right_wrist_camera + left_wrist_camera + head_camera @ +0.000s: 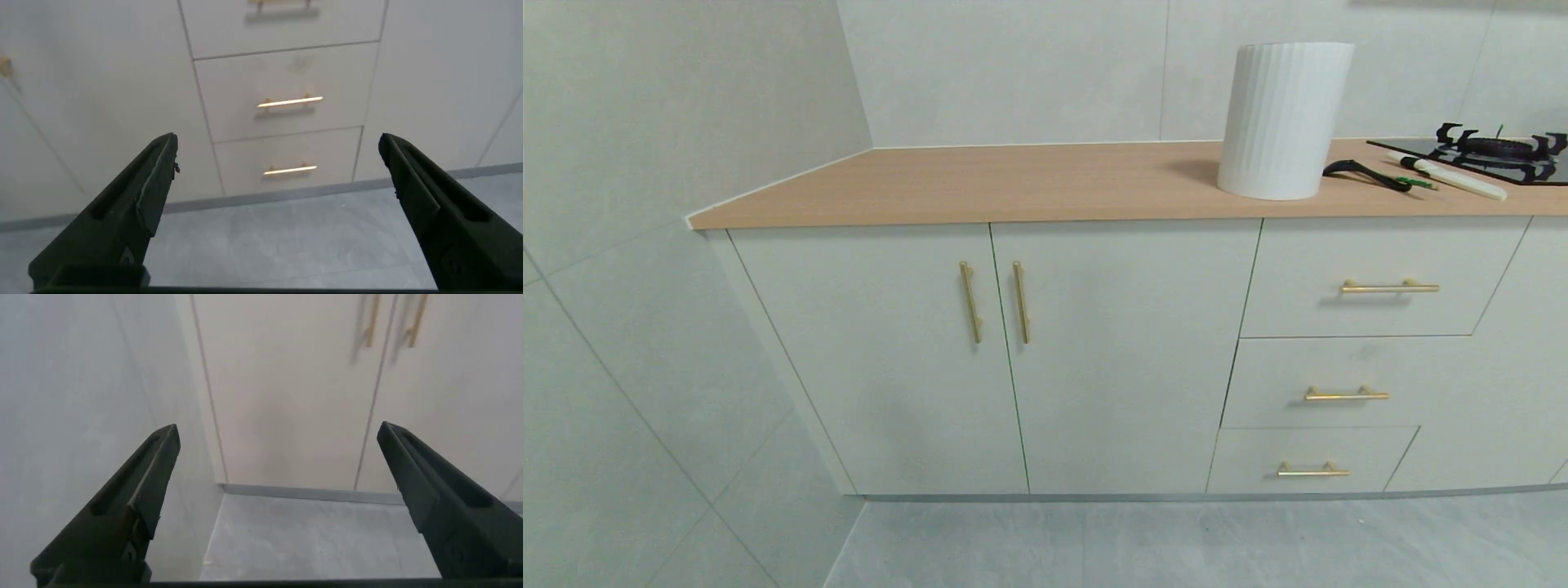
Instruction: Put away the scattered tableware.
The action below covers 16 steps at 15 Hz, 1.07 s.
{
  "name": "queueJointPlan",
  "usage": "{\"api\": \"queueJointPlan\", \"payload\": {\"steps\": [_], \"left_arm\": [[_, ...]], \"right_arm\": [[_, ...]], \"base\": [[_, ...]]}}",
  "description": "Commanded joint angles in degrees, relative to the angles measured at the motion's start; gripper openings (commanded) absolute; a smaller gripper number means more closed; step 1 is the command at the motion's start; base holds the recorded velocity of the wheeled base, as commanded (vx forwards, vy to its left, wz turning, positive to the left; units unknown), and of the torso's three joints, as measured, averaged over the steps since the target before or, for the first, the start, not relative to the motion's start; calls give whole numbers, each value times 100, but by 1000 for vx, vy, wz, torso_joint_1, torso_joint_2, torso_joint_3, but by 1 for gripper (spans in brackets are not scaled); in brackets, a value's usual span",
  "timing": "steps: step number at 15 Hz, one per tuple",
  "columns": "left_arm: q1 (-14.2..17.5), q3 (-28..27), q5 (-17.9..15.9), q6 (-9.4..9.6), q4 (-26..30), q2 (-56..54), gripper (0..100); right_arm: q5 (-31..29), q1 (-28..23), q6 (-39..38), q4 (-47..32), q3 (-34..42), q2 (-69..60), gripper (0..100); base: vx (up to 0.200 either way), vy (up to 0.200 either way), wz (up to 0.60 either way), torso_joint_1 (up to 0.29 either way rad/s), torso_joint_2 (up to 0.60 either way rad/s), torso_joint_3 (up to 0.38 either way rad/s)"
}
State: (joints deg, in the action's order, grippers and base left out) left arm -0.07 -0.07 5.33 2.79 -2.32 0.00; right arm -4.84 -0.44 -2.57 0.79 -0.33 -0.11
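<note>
First, left hand (276,433): both dark fingers (139,486) spread wide, nothing between them, touching nothing; it faces the foot of the pale cabinet doors (286,392), the grey floor (310,539) and the tiled wall (73,400). Right hand (276,140): likewise spread wide and empty, clear of every surface, facing the stack of drawers (327,73) with their gold bar handles. Tabletop (1013,184): wood-toned, running along the wall above the cabinet. White ribbed container (1282,118): tall, cylindrical, upright on the tabletop toward its right part. Black utensil (1368,173): curved, lying flat on the tabletop just right of the container's base. White-handled utensil (1450,175): long, lying flat just right of the black one, by the front edge of the hob; a small green piece (1421,183) sits between the two, and which one it belongs to cannot be told. Hob (1499,151): black, with a black burner grate, at the tabletop's right end. Cabinet doors: two, shut, their upright gold handles (970,300) side by side. Drawers: three, shut, stacked right of the doors.
</note>
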Motion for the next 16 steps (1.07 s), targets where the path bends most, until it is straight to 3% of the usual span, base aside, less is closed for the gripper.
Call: {"api": "queueJointPlan", "payload": {"steps": [1,4,7,16], "left_arm": [[-1,-1,-216,2,56,0,100],[-1,-10,-304,55,276,9,100],[-1,-1,-313,-262,267,9,100],[-1,-1,-313,-270,249,9,100]], "right_arm": [[159,0,46,-114,24,11,100],[308,35,231,-132,24,90,100],[299,70,213,-132,24,152,100],[299,35,134,-132,24,11,100]], "base": [[0,0,0,0,0,0],[0,0,0,0,0,0],[0,0,0,0,0,0],[0,0,0,0,0,0]]}}
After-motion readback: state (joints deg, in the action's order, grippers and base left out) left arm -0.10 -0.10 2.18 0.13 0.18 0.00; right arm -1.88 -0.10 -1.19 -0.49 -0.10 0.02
